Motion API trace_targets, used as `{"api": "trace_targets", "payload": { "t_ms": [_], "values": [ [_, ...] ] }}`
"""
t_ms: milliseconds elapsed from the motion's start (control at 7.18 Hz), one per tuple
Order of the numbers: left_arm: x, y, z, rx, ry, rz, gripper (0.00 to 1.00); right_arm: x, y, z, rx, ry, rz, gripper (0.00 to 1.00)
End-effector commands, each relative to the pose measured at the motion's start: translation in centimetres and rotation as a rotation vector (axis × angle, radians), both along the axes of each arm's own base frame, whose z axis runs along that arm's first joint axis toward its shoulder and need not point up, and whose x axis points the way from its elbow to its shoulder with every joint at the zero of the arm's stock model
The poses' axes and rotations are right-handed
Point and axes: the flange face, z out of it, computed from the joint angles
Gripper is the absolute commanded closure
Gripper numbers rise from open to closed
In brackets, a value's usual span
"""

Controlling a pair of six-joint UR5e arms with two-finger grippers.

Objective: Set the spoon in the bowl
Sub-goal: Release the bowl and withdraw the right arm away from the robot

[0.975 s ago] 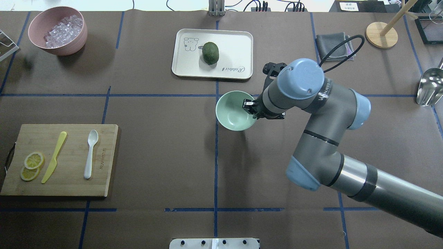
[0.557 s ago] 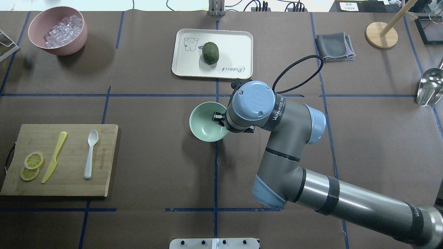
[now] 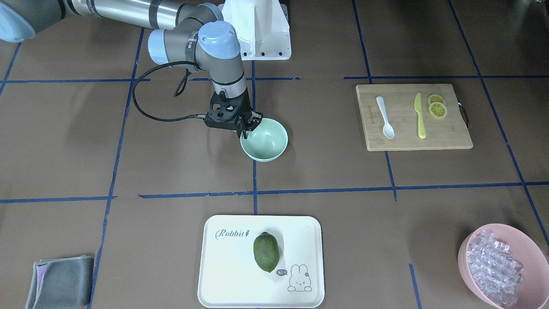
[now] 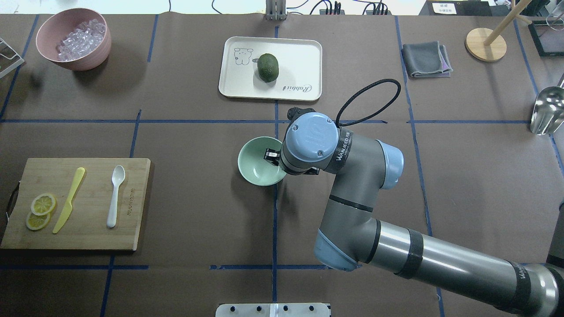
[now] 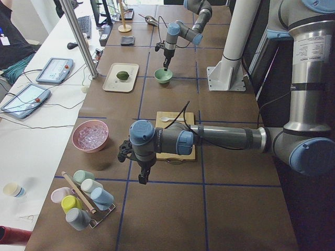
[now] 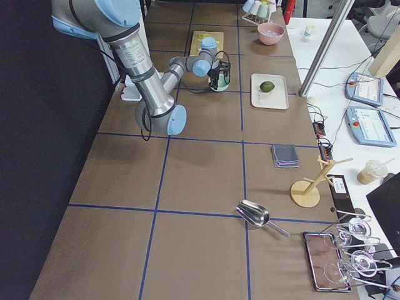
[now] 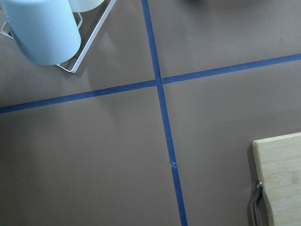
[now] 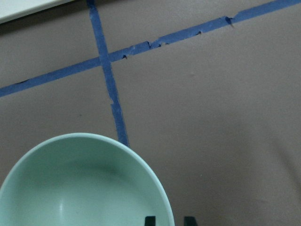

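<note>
The spoon (image 4: 115, 193) lay flat on the cutting board (image 4: 132, 229) at the near left of the counter (image 4: 198, 211), scoop toward the far side and handle toward the near side. The yellow knife (image 4: 69, 199) lay just to its left, apart from it. The bowl (image 4: 257, 162) sat near the middle of the counter, well apart from the spoon.

The right tool (image 4: 271, 157) was closed narrow over the bowl's right rim, one finger inside the wall and one outside. The left tool (image 5: 142, 179) hung over bare counter to the left of the board; I cannot tell whether it was wide or narrow.

The spoon looked light, stiff and smooth, probably thin plastic, so it would likely skid or tip if pressed at one end. Its slim handle lay low against the wood. The best hold seemed to be across the handle's narrow width, about midway along, with the fingers coming straight down onto the board. The bowl's glossy inside would let the spoon slide to the bottom, so a low release should do.
</note>
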Motion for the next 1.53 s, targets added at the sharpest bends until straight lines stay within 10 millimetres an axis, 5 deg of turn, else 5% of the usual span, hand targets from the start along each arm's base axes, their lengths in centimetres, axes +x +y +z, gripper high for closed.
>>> {"api": "trace_targets", "payload": {
  "t_ms": [0, 139, 279, 557, 697, 975, 1115, 1393],
  "values": [
    [0.1, 0.1, 0.1, -0.002, 0.0, 0.001, 0.0, 0.7, -0.5, 0.1, -0.001, 0.0, 0.004, 0.48],
    [0.1, 0.1, 0.0, -0.002, 0.0, 0.001, 0.0, 2.0, -1.6, -0.6, 0.001, -0.016, 0.021, 0.08],
    [0.1, 0.0, -0.6, 0.009, -0.002, 0.003, 0.0, 4.3, -3.5, -1.2, -0.028, -0.023, 0.03, 0.02],
    [0.7, -1.5, -2.4, 0.053, 0.0, 0.007, 0.0, 14.1, -9.3, -1.3, -0.027, 0.007, -0.084, 0.01],
    [0.8, -2.0, -2.2, 0.078, -0.004, 0.009, 0.0, 19.6, -12.5, 1.2, 0.018, 0.058, -0.151, 0.01],
    [1.4, -3.2, -3.6, 0.123, 0.006, 0.016, 0.0, 31.7, -16.0, 10.9, 0.162, 0.115, -0.316, 0.01],
    [2.3, -4.7, -4.5, 0.134, 0.012, 0.033, 0.0, 37.5, -15.2, 14.9, 0.2, 0.136, -0.344, 0.01],
    [2.6, -3.6, -3.3, 0.16, 0.05, 0.051, 0.0, 47.2, -12.7, 23.6, 0.262, 0.177, -0.435, 0.01]
  ]
}}
